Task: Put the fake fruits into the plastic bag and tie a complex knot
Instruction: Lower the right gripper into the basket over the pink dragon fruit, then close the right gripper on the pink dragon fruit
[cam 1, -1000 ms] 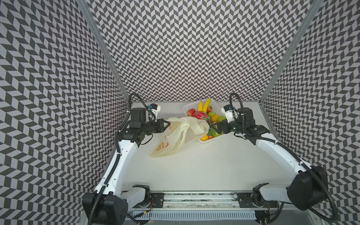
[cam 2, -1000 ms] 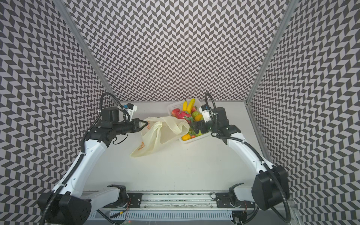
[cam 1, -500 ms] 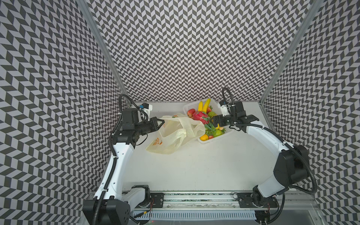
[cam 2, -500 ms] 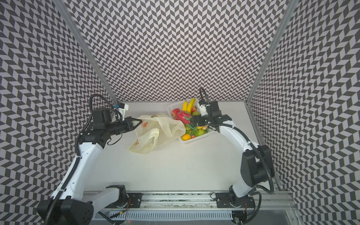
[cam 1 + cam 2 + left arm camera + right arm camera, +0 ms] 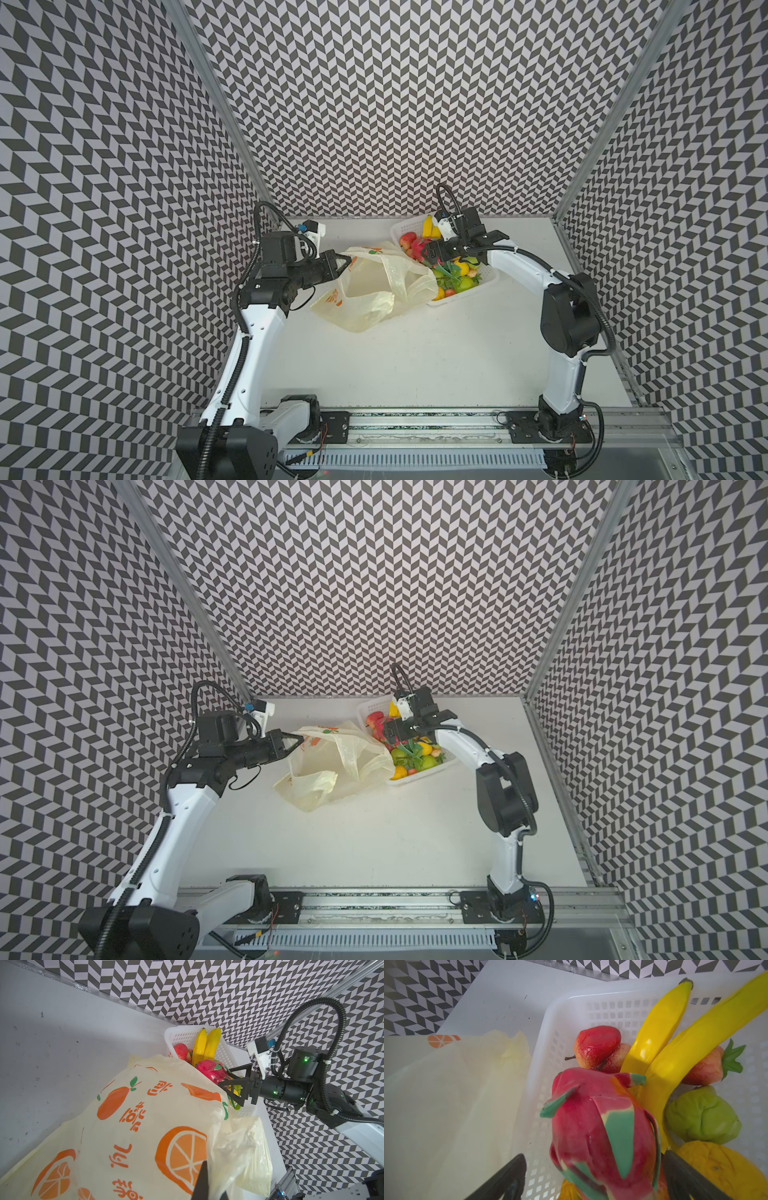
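Bananas (image 5: 427, 228) lie parallel, long axes toward back wall (image 5: 374, 124).

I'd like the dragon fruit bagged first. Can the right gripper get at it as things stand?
Probably yes. The right gripper is open, a finger on either side of the dragon fruit, which lies uncovered on top in the basket. The bananas touch it but do not block the jaws.

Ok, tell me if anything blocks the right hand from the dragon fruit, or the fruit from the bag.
Nothing visible blocks the right hand: its open fingers flank the dragon fruit. Between the fruit and the plastic bag, pinched by the left hand, stands only the basket wall; a lift should clear it.
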Robot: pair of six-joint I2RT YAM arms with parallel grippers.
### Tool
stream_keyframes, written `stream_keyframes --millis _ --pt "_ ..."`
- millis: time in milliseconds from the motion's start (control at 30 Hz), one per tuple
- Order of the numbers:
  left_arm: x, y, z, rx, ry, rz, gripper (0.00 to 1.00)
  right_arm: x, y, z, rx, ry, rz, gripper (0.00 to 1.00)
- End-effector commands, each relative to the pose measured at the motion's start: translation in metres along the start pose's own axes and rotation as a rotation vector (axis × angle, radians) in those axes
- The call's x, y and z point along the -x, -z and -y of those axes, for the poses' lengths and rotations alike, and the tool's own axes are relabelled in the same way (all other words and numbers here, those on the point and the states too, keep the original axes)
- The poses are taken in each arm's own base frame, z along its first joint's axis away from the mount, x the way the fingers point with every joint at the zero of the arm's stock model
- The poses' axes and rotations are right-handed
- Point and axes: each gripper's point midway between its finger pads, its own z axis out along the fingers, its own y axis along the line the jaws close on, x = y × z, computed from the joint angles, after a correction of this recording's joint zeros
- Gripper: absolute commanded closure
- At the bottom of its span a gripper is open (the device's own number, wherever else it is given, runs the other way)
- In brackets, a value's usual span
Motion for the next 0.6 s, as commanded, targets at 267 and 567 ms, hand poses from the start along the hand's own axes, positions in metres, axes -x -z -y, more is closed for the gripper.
stream_keyframes --millis 267,567 --pt "-0.001 0.007 0.007 -0.009 -0.009 0.005 1.0 -0.009 -0.047 -0.001 0.004 0.02 -0.08 0.0" --pt "-0.001 0.008 0.005 0.007 -0.008 0.007 1.0 -0.02 -0.045 0.005 -0.027 0.013 -0.148 0.18"
